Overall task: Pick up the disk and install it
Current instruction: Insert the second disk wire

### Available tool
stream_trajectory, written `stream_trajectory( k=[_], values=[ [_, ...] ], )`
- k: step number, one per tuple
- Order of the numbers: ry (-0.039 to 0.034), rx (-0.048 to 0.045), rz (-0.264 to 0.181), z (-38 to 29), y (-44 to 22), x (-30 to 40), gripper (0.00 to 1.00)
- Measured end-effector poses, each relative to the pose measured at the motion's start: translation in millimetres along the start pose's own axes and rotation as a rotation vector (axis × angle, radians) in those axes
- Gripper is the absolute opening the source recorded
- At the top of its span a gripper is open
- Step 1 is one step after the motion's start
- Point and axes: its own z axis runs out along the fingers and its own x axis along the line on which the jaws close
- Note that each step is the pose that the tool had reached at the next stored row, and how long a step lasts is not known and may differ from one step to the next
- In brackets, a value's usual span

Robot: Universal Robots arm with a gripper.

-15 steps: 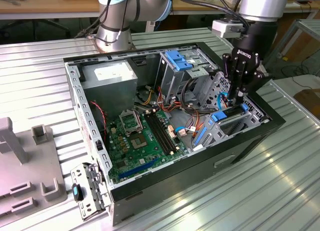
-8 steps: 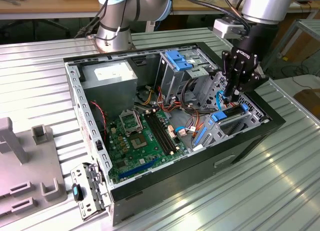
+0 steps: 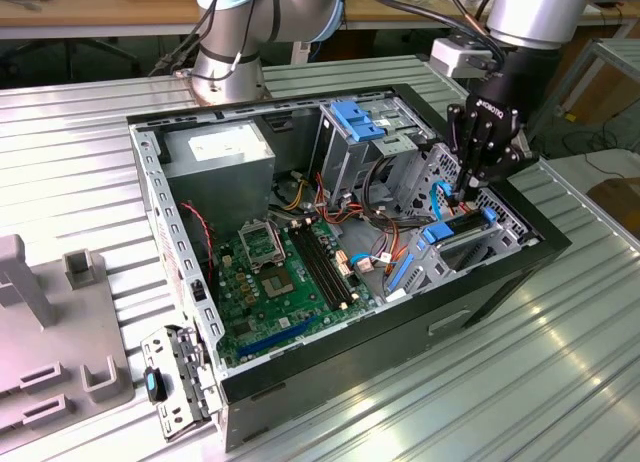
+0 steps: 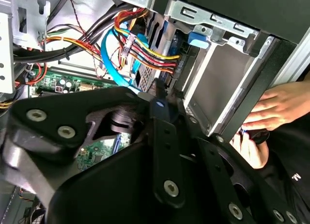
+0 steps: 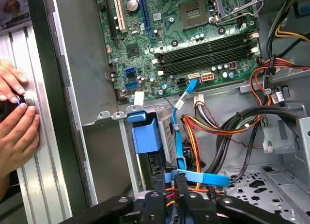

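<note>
Although its blue carrier marks it out plainly, the disk [image 3: 462, 234] is half buried: it lies tilted in the metal drive cage [image 3: 440, 177] at the corner of the computer case [image 3: 400, 327] toward the exterior view's right, with its dark face up and its blue rails along its sides.

I judge it stiff and dense, heavy for its size, with smooth metal faces that could slip. It will not take knocks well. The plastic rails probably flex a little, so the soundest hold would be across the two long edges of the carrier, near the middle and clear of the connector end.

Directly above it hangs the end effector [image 3: 465, 194], its tip down at the cage's upper edge, just beside the disk. It is part open; whether it is already touching the carrier I cannot tell.

Thin blue cables [image 5: 193, 178] cross close under the tip in the first wrist view, among red and yellow power leads [image 5: 213, 129]. Farther in lies the green motherboard [image 3: 275, 282]. Outside the case wall, a person's hand [image 5: 17, 132] rests on the ribbed metal bench [image 3: 500, 382].
</note>
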Motion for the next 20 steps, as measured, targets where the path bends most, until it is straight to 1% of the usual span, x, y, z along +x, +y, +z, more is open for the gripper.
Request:
stream_trajectory(
  k=[2,4,5,7,9,11,13,15,16,20],
  values=[
    [0.0000,0.0000,0.000,0.0,-1.2,-0.3,0.16],
    [0.0001,0.0002,0.000,0.2,-1.7,-0.4,0.16],
    [-0.0010,0.0049,0.001,2.0,-2.1,0.8,0.16],
    [-0.0020,0.0068,0.002,3.8,-2.6,2.8,0.16],
    [-0.0026,0.0070,0.002,5.0,-3.3,6.2,0.16],
    [-0.0051,0.0063,0.002,5.9,-4.9,9.1,0.16],
    [-0.0061,0.0061,0.002,6.5,-6.2,11.7,0.16],
    [-0.0081,0.0057,0.002,6.9,-6.6,13.2,0.16],
    [-0.0091,0.0073,-0.006,7.0,-6.7,13.2,0.16],
    [-0.0119,0.0250,-0.080,7.7,-7.0,13.0,0.16]
  ],
)
